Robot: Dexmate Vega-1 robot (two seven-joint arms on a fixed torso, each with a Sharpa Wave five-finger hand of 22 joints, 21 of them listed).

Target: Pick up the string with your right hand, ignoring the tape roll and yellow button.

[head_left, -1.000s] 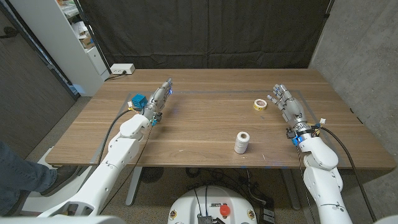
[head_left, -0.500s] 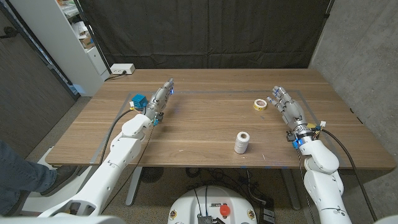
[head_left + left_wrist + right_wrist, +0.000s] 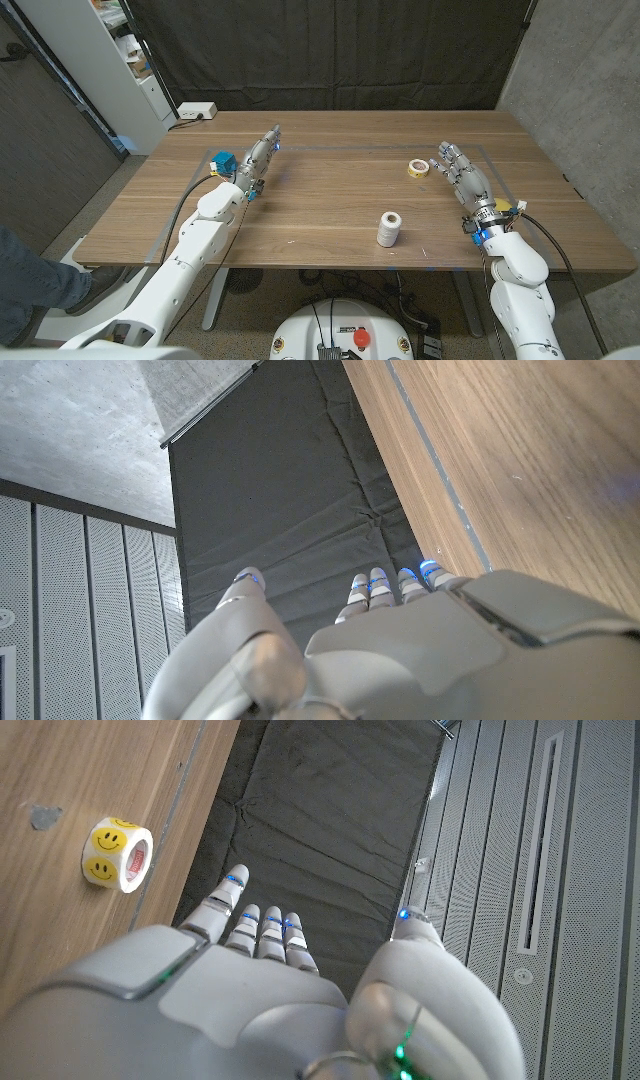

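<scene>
Wooden table (image 3: 330, 200) runs wide under me, with plenty of bare board between my two arms and toward the far edge, where a dark curtain (image 3: 330, 50) hangs behind. White string (image 3: 389, 229), wound on a spool, stands upright near the middle, toward the near edge, its long axis vertical and open room all around it. My right hand (image 3: 463, 176) is on the right side, well apart from the string and farther back, fingers stretched out toward the far edge and a little spread, holding nothing. Just left of its fingertips sits the tape (image 3: 418, 167), a small roll lying flat; in the right wrist view the tape (image 3: 118, 855) shows yellow smiley faces. My left hand (image 3: 257, 158) is far over on the left, fingers straight and extended, empty too, with a blue block (image 3: 222, 161) beside the wrist.
</scene>
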